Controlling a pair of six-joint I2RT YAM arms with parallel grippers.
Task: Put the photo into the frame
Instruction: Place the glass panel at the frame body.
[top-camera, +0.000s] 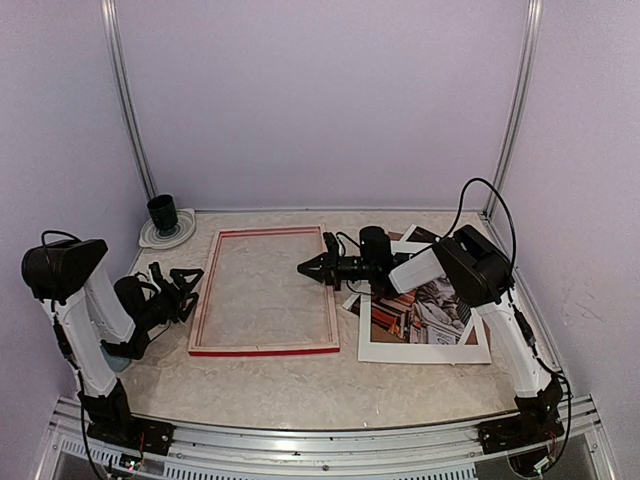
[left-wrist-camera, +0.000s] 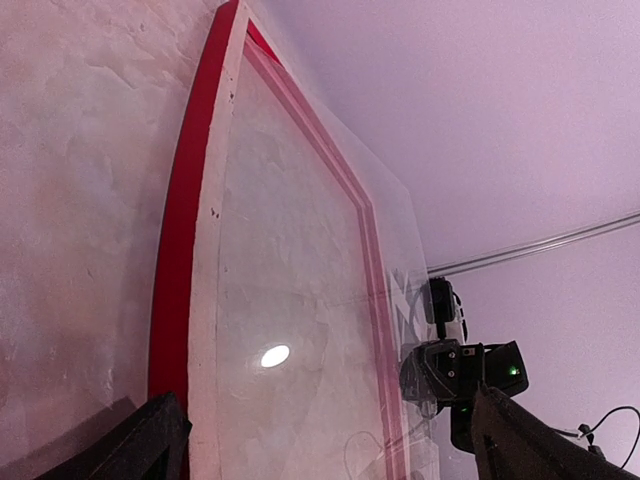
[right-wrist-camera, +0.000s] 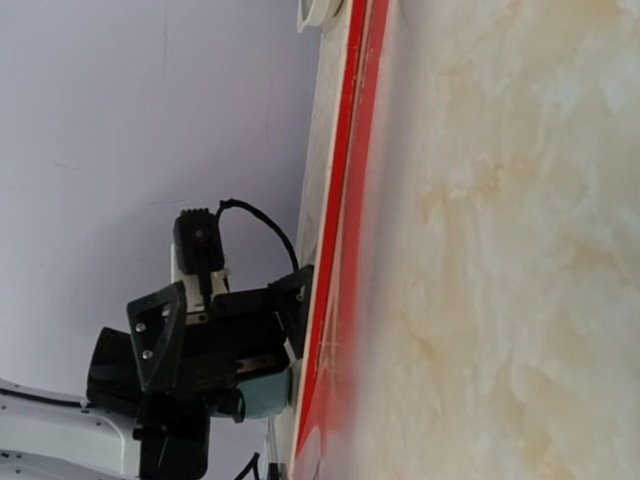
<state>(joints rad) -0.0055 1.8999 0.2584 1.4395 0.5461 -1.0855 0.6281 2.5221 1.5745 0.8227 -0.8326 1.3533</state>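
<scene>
The frame (top-camera: 262, 350) lies flat on the worktop (top-camera: 300, 395), a little left of the middle, with its red edge toward the near side. The photo (top-camera: 432, 305) is not in it. It lies to the right of the frame, together with a white mat (top-camera: 420, 353), and the right arm covers a part of it. Whether the photo is over or under the mat, I cannot tell. The left fingers (top-camera: 187, 274) are spread wide and hold nothing; they are low, just beside the left edge of the frame. The right fingers (top-camera: 308, 267) point to the left at the right edge of the frame. They are clenched.
</scene>
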